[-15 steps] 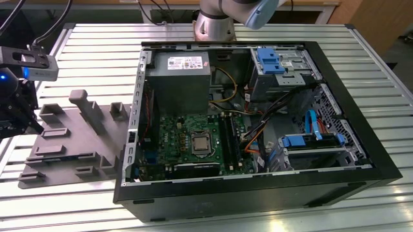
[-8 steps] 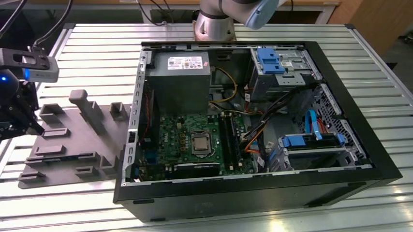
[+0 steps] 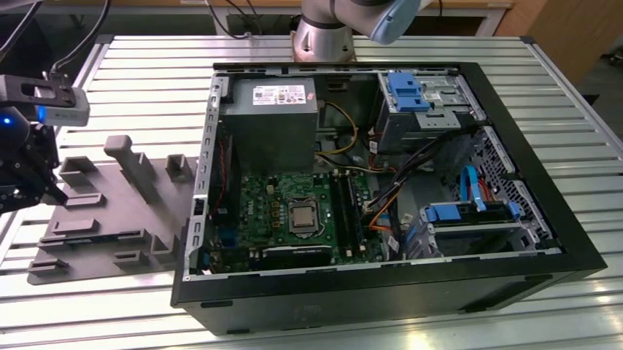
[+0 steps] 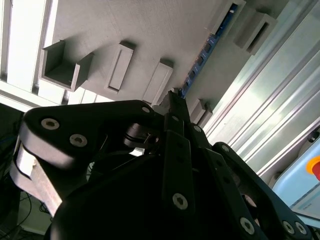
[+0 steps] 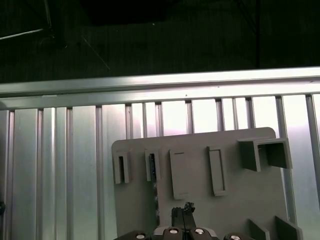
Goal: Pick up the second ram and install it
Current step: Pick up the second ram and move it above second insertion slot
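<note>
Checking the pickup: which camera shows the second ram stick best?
Second wrist view: the ram stick stands edge-up, close, in the grey tray. First wrist view: a thin sliver. Exterior view: too small to tell on the tray.

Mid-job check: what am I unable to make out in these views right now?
1. The second ram, second wrist view: its near end is hidden behind the tool.
2. The tool, exterior view: partly cut off by the picture's left edge.
3. The motherboard slots, exterior view: too small to tell which are filled.
</note>
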Robot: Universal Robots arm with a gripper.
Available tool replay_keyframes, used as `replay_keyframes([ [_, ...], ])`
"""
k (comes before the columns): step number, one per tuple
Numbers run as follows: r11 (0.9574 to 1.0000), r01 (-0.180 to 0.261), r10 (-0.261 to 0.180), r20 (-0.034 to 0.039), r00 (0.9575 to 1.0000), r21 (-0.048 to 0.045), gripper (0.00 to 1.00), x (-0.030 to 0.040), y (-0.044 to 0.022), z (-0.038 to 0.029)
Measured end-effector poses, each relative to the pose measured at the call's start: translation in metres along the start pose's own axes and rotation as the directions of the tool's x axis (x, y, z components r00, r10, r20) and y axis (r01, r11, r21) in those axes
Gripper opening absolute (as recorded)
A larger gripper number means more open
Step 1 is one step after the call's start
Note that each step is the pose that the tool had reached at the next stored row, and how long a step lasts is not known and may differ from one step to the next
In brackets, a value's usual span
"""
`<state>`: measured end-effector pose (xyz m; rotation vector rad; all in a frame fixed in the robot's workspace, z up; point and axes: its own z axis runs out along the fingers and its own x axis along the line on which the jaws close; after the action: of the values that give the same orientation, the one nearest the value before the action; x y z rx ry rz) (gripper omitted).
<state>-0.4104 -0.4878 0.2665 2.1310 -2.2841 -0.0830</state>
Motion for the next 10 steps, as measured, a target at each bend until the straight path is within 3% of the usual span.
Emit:
replay_keyframes([
  [10,1.0000,0.000,0.000,0.0000,1.0000,0.0000,0.11,0.0010,-0.0002,0.0025],
])
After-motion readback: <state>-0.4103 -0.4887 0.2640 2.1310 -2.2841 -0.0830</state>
